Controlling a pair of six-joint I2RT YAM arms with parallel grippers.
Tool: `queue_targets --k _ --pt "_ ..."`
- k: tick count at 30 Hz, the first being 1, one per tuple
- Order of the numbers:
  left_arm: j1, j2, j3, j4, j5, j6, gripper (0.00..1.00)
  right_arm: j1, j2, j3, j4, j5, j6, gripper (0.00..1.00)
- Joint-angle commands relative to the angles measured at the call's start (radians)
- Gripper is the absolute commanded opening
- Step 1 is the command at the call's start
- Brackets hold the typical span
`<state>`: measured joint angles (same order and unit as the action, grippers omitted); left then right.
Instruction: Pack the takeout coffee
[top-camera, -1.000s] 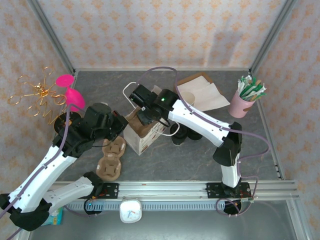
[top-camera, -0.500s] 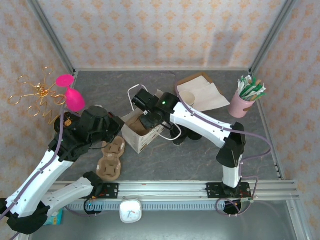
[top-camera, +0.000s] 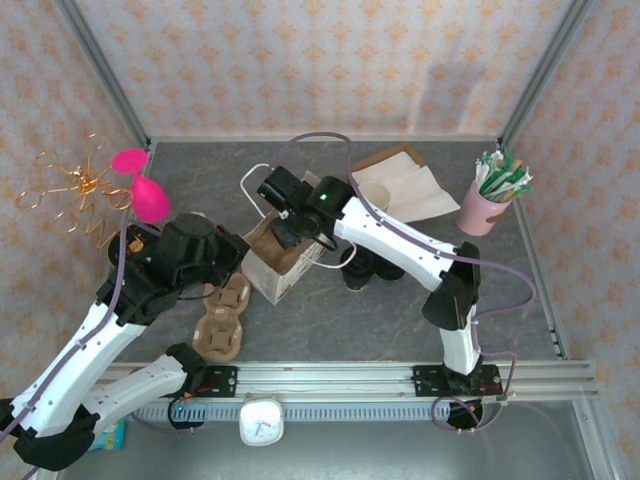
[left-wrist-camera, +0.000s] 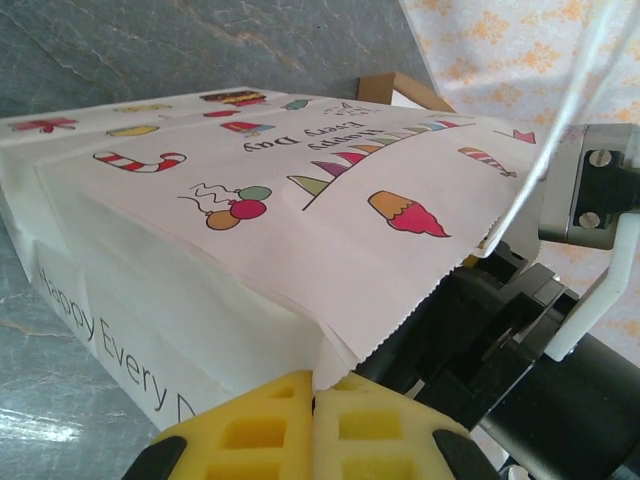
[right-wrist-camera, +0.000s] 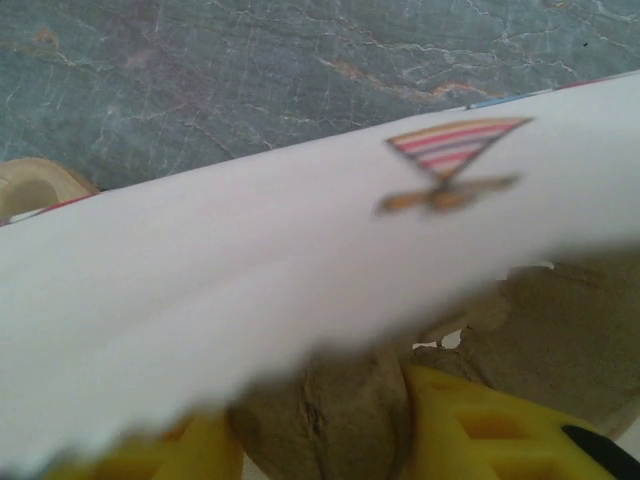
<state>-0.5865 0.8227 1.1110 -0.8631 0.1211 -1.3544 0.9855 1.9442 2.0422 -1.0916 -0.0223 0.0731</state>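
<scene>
Back left over the paper bag (left-wrist-camera: 200, 270), the right pincer (right-wrist-camera: 325, 425) clasps a pulp carrier (right-wrist-camera: 560, 330), the left pincer (left-wrist-camera: 312, 395) pinches the bag's rim, and the takeout coffee (top-camera: 357, 272) stands just right of both.

Top camera overhead, whole table (top-camera: 380, 310). Wrist cameras both close on paper bag (top-camera: 290, 280) (left-wrist-camera: 250, 200) (right-wrist-camera: 250, 270); right perhaps at rim.

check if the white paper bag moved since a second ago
Yes, slightly. In the top view the white paper bag has shifted left, closing in on the cardboard cup carrier, which has stayed where it was.
</scene>
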Motion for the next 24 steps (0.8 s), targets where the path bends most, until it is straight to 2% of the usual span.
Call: queue_targets --k 1,4,8,11,16,21,24 --pt "0.004 -0.015 0.005 -0.011 -0.017 -0.034 0.00 -0.008 -0.030 0.021 0.005 0.018 -0.008 0.42" --pt "0.001 -0.019 0.002 0.080 0.040 -0.078 0.00 -0.009 -0.035 0.010 0.012 0.001 -0.011 0.43" --pt "-0.006 0.007 0.052 -0.010 -0.008 -0.046 0.06 -0.008 -0.027 0.002 0.006 0.005 -0.009 0.42" --pt "-0.006 0.003 0.041 0.022 0.012 -0.034 0.29 -0.008 -0.032 0.005 0.000 -0.008 -0.006 0.42" --pt "-0.005 0.023 0.107 -0.119 -0.077 0.047 0.55 -0.008 -0.050 0.004 -0.002 0.007 -0.004 0.42" --pt "-0.005 0.085 0.260 -0.270 -0.222 0.207 0.58 -0.009 -0.055 0.005 -0.002 0.004 0.000 0.42" --pt "-0.005 0.165 0.352 -0.311 -0.258 0.397 0.59 -0.009 -0.050 0.010 -0.005 0.004 0.000 0.42"
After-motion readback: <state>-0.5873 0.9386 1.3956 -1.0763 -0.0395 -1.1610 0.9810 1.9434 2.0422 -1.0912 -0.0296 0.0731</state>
